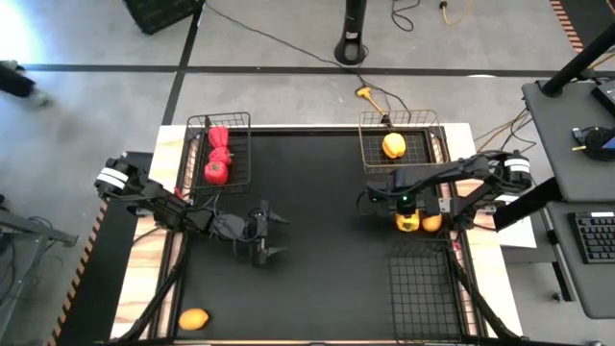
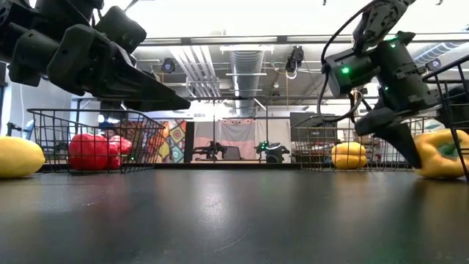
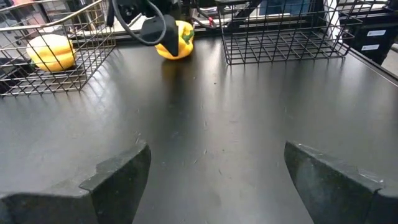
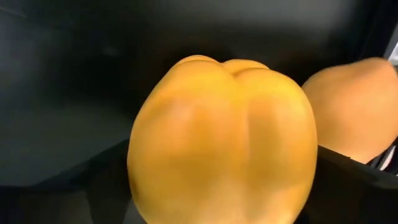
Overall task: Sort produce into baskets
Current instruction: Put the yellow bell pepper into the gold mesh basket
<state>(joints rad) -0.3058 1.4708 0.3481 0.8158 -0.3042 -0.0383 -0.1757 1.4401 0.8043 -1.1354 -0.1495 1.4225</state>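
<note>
A yellow bell pepper [image 1: 407, 224] rests on the black mat at the right, with an orange fruit [image 1: 431, 223] close beside it. My right gripper [image 1: 407, 213] hangs over the pepper, pointing down. It is open, with one finger on each side of the pepper [image 4: 221, 124]. My left gripper [image 1: 272, 235] is open and empty, low over the mat's middle left. Red peppers [image 1: 218, 156] lie in the black wire basket [image 1: 240, 120] at the far left. A yellow piece [image 1: 393, 145] lies in the tan basket [image 1: 370, 159] at the far right. Another orange fruit [image 1: 194, 319] lies near the front left corner. My right gripper comes at the yellow pepper from above, its fingers [image 4: 106, 180] flanking the pepper's two sides low down. I cannot tell whether they touch it. The pepper sits on the mat [image 2: 440, 155].
A black wire basket [image 1: 423, 279] stands at the near right, with nothing showing in it. The middle of the mat [image 1: 327, 221] is bare. A desk with a keyboard [image 1: 596, 235] stands beyond the table's right edge. Cables and a stand's foot lie on the floor behind the table.
</note>
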